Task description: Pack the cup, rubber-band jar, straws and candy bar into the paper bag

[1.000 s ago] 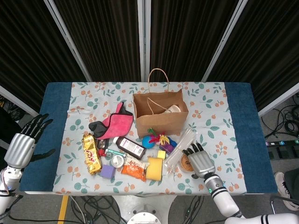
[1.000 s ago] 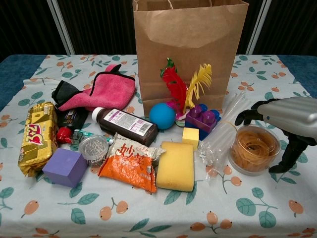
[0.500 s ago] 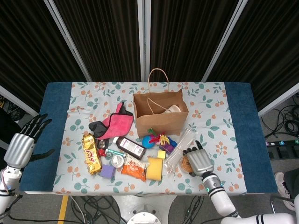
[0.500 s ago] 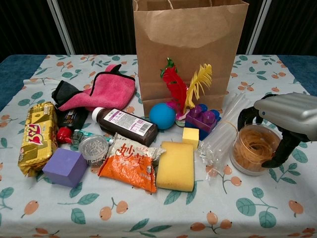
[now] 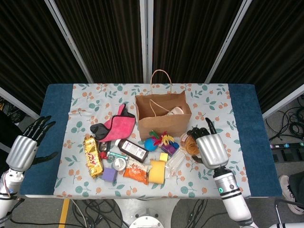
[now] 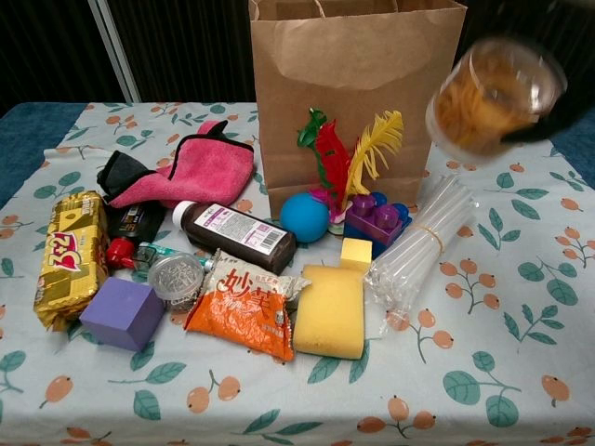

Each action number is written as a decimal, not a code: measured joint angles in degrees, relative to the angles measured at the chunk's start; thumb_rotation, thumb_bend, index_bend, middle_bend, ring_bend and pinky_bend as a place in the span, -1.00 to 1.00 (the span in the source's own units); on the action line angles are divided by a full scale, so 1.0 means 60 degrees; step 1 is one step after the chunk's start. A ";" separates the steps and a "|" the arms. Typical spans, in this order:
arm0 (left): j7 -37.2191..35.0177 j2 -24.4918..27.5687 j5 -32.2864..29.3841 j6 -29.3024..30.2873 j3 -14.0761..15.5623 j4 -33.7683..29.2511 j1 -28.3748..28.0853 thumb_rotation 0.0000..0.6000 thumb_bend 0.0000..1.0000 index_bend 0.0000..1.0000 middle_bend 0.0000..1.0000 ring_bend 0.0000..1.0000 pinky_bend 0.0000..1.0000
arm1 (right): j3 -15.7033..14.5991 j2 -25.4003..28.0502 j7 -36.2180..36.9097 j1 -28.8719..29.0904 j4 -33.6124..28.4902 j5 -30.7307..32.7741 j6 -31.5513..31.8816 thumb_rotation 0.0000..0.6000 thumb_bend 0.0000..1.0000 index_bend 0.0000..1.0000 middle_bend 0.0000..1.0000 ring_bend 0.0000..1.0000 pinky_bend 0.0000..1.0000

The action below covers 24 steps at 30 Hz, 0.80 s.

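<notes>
Both hands visible: right hand [image 5: 210, 148] grips rubber-band jar [image 6: 491, 96] aloft; left hand [image 5: 22, 149] spread, holds nothing.

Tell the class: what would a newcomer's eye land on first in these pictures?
Probably the rubber-band jar, blurred and lifted off the table in the right hand, just right of the paper bag standing mid-table. Next, the colourful clutter in front of the bag: pink cloth, blue ball, yellow sponge.
</notes>
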 measured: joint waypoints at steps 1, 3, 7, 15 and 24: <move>-0.0001 0.0006 -0.0005 -0.0008 -0.0003 -0.0003 -0.0004 1.00 -0.94 -0.69 -0.67 -0.83 -0.60 | 0.0316 0.0136 -0.0066 0.0046 -0.0130 -0.0045 0.0113 1.00 -0.73 0.02 -0.11 -0.39 -1.00; -0.0008 0.0033 -0.0025 -0.0004 -0.0029 -0.0021 -0.0012 1.00 -0.94 -0.69 -0.67 -0.83 -0.60 | 0.0828 0.0289 -0.0148 0.0168 -0.0203 -0.0033 0.0214 1.00 -0.73 0.02 -0.11 -0.39 -1.00; -0.0015 0.0083 -0.0051 0.0043 -0.0054 -0.0055 0.0006 1.00 -0.94 -0.69 -0.67 -0.83 -0.60 | 0.2140 0.0410 -0.0275 0.0745 0.0278 0.0522 0.0200 1.00 -0.72 0.03 -0.11 -0.39 -1.00; -0.0109 0.0137 -0.0203 0.0012 -0.0096 0.0036 0.0047 1.00 -0.94 -0.69 -0.67 -0.83 -0.60 | 0.3248 -0.0234 -0.0474 0.2180 0.2389 0.1840 -0.0346 1.00 -0.72 0.03 -0.12 -0.39 -1.00; -0.0208 0.0144 -0.0339 0.0112 -0.0162 0.0275 0.0135 1.00 -0.94 -0.69 -0.67 -0.83 -0.60 | 0.3336 -0.1860 -0.0705 0.3456 0.4081 0.2523 -0.0900 1.00 -0.71 0.04 -0.12 -0.39 -1.00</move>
